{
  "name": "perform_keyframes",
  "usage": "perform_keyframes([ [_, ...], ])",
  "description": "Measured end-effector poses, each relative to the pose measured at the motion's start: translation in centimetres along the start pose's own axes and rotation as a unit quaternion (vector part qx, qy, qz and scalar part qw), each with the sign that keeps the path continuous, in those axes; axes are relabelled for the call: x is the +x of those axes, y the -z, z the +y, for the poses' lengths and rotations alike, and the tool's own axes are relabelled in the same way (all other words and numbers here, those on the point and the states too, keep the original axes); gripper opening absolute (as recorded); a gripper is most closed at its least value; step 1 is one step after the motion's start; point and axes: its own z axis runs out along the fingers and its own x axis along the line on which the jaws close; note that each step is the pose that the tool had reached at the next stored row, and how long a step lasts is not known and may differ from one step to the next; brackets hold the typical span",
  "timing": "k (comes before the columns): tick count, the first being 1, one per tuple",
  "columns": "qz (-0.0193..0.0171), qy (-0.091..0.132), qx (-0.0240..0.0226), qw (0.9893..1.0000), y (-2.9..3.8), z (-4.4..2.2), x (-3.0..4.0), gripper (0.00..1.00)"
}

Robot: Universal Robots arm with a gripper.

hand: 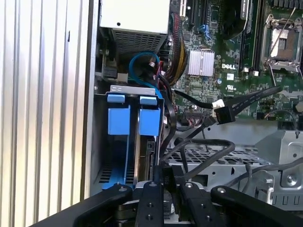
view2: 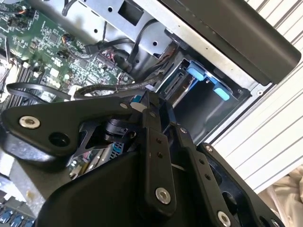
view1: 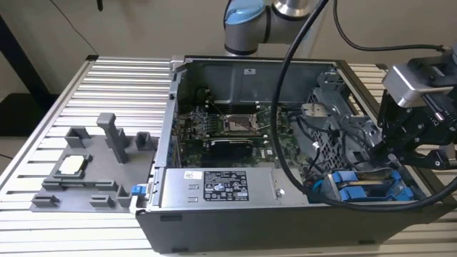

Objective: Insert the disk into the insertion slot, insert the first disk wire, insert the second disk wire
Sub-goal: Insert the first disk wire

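Gripper (hand: 165, 177): I read it as closed on the black connector of a disk wire in the first wrist view.

Disk: stands edge-on to the left of the gripper in that view, fully inside the insertion slot (hand: 118, 120), beside the slot's blue rail.

Clearance: the case wall (hand: 94, 156) is just beside the slot on one side. Loose black cables (hand: 203, 144) and the perforated cage (hand: 222, 158) crowd the other side.

Appearance: I see a dark ribbed edge with bright blue plastic at the far end.
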Motion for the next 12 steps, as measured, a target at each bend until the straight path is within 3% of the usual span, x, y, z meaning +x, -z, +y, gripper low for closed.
perform_keyframes([
  [3,-0.0043,0.0,-0.0001,1.0,-0.18,-0.14,0.31,0.2],
  [7,-0.0067,-0.001,-0.0004,1.0,-0.44,-0.32,0.73,0.2],
  [12,-0.0082,-0.018,0.002,0.9998,-0.87,-0.32,0.8,0.2],
])
